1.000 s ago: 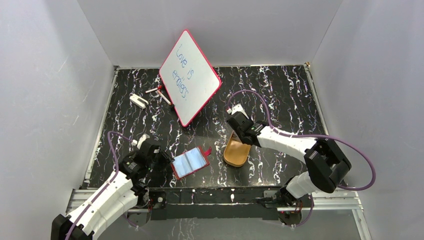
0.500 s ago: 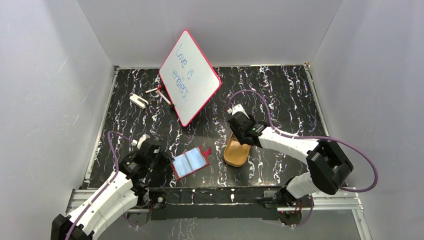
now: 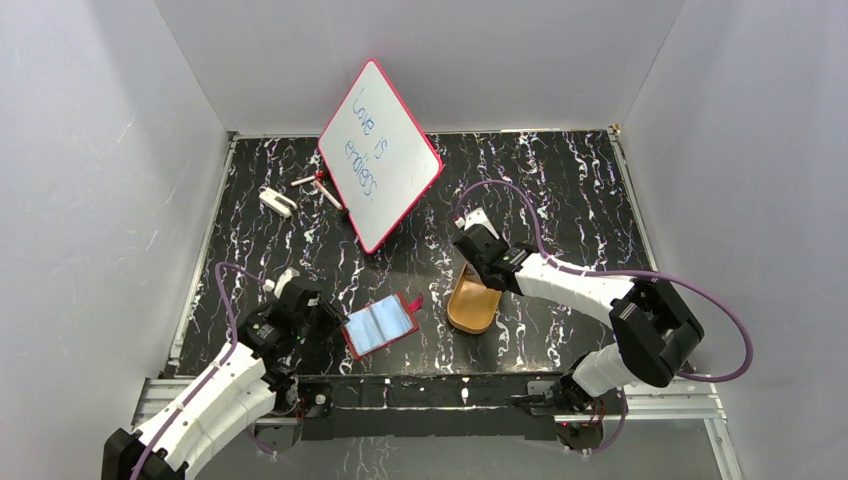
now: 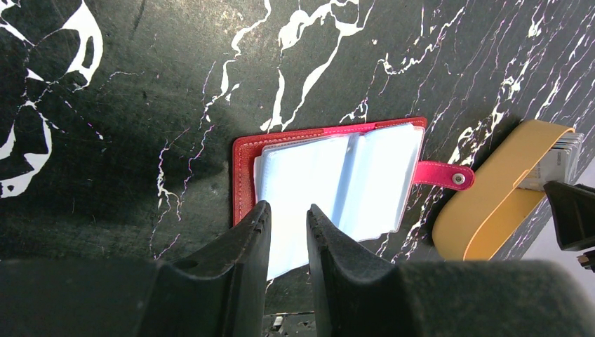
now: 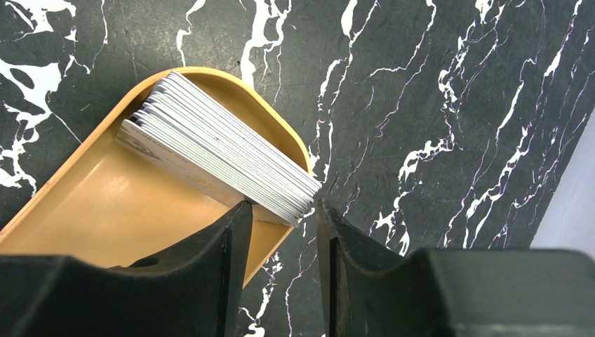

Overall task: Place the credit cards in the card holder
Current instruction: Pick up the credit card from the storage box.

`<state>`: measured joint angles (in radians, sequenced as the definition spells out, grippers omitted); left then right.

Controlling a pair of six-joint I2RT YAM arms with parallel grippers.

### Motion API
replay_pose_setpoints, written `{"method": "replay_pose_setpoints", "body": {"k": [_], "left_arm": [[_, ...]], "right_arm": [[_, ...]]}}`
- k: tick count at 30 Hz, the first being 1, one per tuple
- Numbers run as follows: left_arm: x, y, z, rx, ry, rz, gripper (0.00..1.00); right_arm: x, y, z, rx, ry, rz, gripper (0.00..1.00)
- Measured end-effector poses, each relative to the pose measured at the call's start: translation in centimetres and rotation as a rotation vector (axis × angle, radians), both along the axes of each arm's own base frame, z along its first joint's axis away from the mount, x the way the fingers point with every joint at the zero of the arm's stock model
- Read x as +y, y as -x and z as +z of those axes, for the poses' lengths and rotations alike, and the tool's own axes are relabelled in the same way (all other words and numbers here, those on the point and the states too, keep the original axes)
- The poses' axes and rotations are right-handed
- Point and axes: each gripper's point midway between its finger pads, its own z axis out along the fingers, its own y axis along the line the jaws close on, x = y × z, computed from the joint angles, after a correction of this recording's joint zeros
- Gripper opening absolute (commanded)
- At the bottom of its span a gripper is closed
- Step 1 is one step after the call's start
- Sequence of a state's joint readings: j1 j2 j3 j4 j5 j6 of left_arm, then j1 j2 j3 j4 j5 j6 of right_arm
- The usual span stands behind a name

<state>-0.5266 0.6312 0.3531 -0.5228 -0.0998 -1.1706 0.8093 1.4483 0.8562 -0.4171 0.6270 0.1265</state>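
The card holder (image 3: pixel 380 325) lies open on the table, a red wallet with shiny bluish sleeves up; in the left wrist view its red cover (image 4: pixel 243 165) frames the sleeves (image 4: pixel 337 175). My left gripper (image 4: pixel 286 216) is over the wallet's near-left edge with a narrow gap between its jaws and nothing gripped; from above it (image 3: pixel 322 326) sits at the wallet's left side. The credit cards (image 5: pixel 224 158) stand as a stack of several on edge in the orange-tan tray (image 5: pixel 105 210). My right gripper (image 5: pixel 281 209) is open, with the stack's near corner between its fingertips.
The tray (image 3: pixel 472 308) lies right of the wallet, and my right gripper (image 3: pixel 478 262) is over its far end. A red-framed whiteboard (image 3: pixel 380 155) leans at the back. A small white object (image 3: pixel 276 201) and red-white pens (image 3: pixel 318 185) lie at the back left.
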Motion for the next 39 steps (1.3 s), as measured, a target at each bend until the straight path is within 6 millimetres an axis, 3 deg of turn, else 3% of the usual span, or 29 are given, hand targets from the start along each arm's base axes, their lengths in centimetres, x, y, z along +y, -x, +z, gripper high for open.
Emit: {"method": "replay_pose_setpoints", "body": {"k": [10, 18, 30, 39], "left_arm": [[0.01, 0.01, -0.03, 0.001, 0.000, 0.000, 0.24], [0.01, 0.00, -0.01, 0.000, 0.000, 0.000, 0.24], [0.01, 0.00, 0.00, -0.001, 0.000, 0.000, 0.24], [-0.02, -0.03, 0.03, -0.003, 0.002, 0.000, 0.24]], "right_arm": [[0.05, 0.03, 0.01, 0.000, 0.001, 0.003, 0.58], [0.40, 0.21, -0.18, 0.015, -0.013, 0.017, 0.61], [0.19, 0.24, -0.73, 0.026, 0.010, 0.012, 0.39], [0.00, 0.07, -0.26, 0.007, 0.010, 0.004, 0.30]]}}
